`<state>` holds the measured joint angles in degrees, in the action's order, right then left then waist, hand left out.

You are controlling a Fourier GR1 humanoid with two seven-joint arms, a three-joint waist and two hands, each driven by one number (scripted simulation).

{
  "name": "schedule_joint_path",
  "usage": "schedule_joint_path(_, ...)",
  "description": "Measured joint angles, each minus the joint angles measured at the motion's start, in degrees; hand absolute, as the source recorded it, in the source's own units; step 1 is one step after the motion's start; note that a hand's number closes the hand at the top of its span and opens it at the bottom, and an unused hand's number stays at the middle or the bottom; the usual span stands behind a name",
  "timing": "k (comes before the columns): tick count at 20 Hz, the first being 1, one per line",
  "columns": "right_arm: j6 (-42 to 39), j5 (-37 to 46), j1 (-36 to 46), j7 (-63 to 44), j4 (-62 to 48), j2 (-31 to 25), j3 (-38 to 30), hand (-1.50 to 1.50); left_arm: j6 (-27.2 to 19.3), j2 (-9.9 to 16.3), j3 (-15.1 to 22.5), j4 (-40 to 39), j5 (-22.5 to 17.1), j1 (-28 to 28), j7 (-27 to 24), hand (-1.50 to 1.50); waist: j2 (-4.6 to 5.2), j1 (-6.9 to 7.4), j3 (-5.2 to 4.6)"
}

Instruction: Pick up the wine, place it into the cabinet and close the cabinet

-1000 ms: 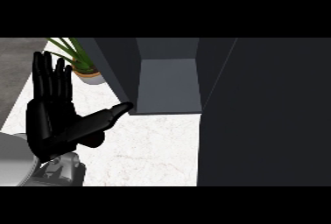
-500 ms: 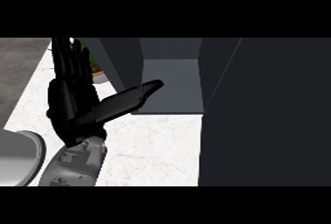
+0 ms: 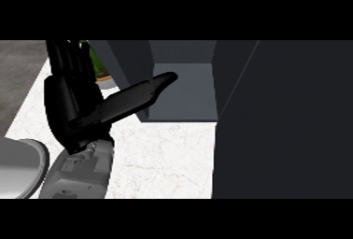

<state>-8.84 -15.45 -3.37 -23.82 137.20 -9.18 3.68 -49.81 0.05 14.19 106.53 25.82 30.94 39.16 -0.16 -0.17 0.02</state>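
Observation:
My left hand [image 3: 72, 107] stands open at the left of the head view, fingers straight up and thumb stretched out to the right. The thumb's tip lies over the opening of the grey cabinet [image 3: 180, 93], whose inside shows nothing in it. A big dark panel [image 3: 289, 121] fills the right side next to the cabinet's opening. No wine bottle shows anywhere. The right hand does not show either.
A potted plant [image 3: 101, 74] in a pale pot stands behind my left hand, left of the cabinet. The white marbled counter [image 3: 165, 158] runs in front of the cabinet. A grey rounded object [image 3: 17, 168] sits at the lower left edge.
My left hand has moved right and up in the view, and its thumb now reaches over the cabinet's opening. The grey rounded object has come further into view at the lower left.

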Motion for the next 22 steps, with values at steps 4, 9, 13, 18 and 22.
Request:
schedule_joint_path(4, 1.3, 0.1, 2.1, -2.7, 0.4, -0.4, -0.6, -1.50, 0.9, 0.1, -0.5, 3.3, 3.0, -2.5, 2.7, -1.50, -0.04, 0.09, -0.01)
schedule_joint_path(9, 1.9, 0.4, 2.7, -4.0, 0.6, -0.4, -0.5, -1.50, 3.6, 0.1, -2.6, 8.1, 8.0, -3.8, 8.5, -1.50, -0.06, 0.12, 0.00)
schedule_joint_path(13, 2.8, 0.4, 4.9, -5.5, 0.7, -0.7, -1.8, -1.50, 5.4, 0.1, -3.7, 11.3, 10.9, -5.3, 11.0, -1.50, -0.05, 0.16, 0.00)
schedule_joint_path(18, 1.8, 0.5, 3.6, -5.0, 1.1, -1.0, -2.4, -1.50, 6.9, 1.6, -6.0, 15.0, 9.6, -9.5, 11.3, -1.50, -0.03, -0.05, -0.02)
schedule_joint_path(22, 2.2, 0.8, 4.2, -5.2, 1.0, -0.5, -2.1, -1.50, 7.3, 2.5, -8.3, 16.1, 6.9, -12.3, 10.1, -1.50, 0.02, -0.07, -0.03)
